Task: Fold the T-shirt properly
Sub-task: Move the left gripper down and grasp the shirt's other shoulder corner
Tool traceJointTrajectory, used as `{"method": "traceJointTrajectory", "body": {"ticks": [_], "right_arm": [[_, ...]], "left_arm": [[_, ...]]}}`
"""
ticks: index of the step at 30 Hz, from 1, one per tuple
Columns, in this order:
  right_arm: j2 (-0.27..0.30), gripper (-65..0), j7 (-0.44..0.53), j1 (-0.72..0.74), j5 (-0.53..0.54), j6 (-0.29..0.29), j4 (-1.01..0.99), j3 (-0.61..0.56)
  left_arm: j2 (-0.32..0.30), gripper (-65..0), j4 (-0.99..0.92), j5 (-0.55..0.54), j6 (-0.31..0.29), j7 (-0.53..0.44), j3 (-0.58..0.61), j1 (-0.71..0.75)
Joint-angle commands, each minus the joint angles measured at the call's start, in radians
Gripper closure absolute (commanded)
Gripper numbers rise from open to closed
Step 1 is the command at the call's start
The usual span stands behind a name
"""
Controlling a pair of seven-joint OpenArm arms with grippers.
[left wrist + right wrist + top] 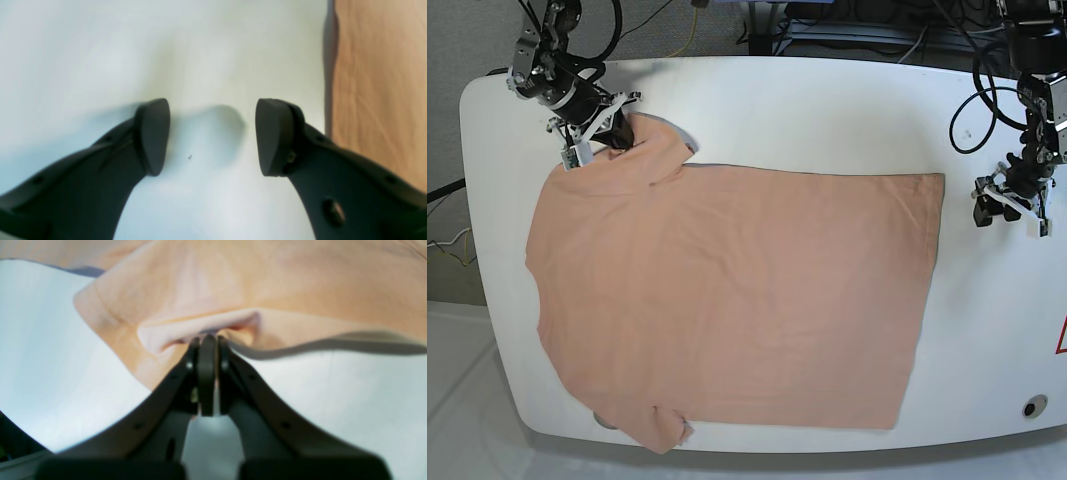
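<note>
White table (827, 110) under spread T-shirt (727, 300)

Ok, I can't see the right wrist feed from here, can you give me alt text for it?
The right claw is shut on a bunched fold of the peach T-shirt, pinching it near a hemmed sleeve edge. The cloth rises into the claw, lifted off the white table, which shows bare on both sides.

The base view looks steeply down over the whole counter (827, 110), while each wrist view peers close past its own pincer at the T-shirt (727, 300) edge, right at ten o'clock, left at three.
</note>
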Motion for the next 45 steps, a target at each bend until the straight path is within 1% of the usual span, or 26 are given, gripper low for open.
{"method": "traceJointTrajectory", "body": {"ticks": [1, 6, 8, 16, 18, 26, 28, 30, 34, 36, 37, 38, 45], "right_arm": [[0.008, 0.0, 0.000, 0.003, 0.003, 0.006, 0.015, 0.006], [0.009, 0.0, 0.001, 0.005, 0.003, 0.009, 0.018, 0.006], [0.011, 0.0, -0.003, 0.004, 0.004, 0.003, 0.016, 0.006], [0.011, 0.0, -0.003, 0.006, 0.004, 0.004, 0.017, 0.004], [0.009, 0.0, -0.002, 0.011, 0.007, 0.004, 0.012, 0.002], [0.009, 0.0, -0.002, 0.014, 0.009, 0.005, 0.011, 0.004], [0.008, 0.0, -0.003, 0.013, 0.011, 0.006, 0.011, 0.005], [0.008, 0.0, -0.002, 0.012, 0.012, 0.006, 0.011, 0.006], [0.008, 0.0, -0.002, 0.013, 0.014, 0.006, 0.012, 0.005], [0.008, 0.0, -0.004, 0.015, 0.012, 0.007, 0.014, 0.005], [0.007, 0.0, -0.001, 0.014, 0.011, 0.008, 0.015, 0.005], [0.007, 0.0, 0.002, 0.013, 0.010, 0.010, 0.017, 0.005], [0.005, 0.0, 0.002, 0.013, 0.011, 0.009, 0.018, 0.004]], "left_arm": [[0.004, -37.8, -0.002, 0.027, 0.015, 0.079, 0.018, 0.003], [0.012, -36.1, 0.024, 0.041, 0.013, 0.069, 0.033, 0.011], [0.017, -35.1, 0.064, 0.051, -0.019, 0.055, 0.043, 0.027], [0.046, -35.5, 0.173, 0.054, -0.078, 0.073, 0.050, 0.061], [0.064, -36.0, 0.252, 0.042, -0.069, 0.078, 0.035, 0.091], [0.074, -35.3, 0.306, -0.010, -0.065, 0.071, 0.042, 0.129], [0.079, -33.3, 0.295, -0.066, -0.062, 0.061, 0.051, 0.122], [0.081, -29.8, 0.285, -0.094, -0.060, 0.057, 0.055, 0.118], [0.085, -16.7, 0.285, -0.123, -0.056, 0.059, 0.058, 0.112], [0.087, -8.8, 0.298, -0.123, -0.052, 0.064, 0.057, 0.110], [0.092, -3.2, 0.316, -0.105, -0.050, 0.070, 0.055, 0.113], [0.097, 0.0, 0.335, -0.086, -0.047, 0.077, 0.052, 0.115], [0.121, 0.0, 0.377, -0.053, -0.043, 0.104, 0.045, 0.111]]}}
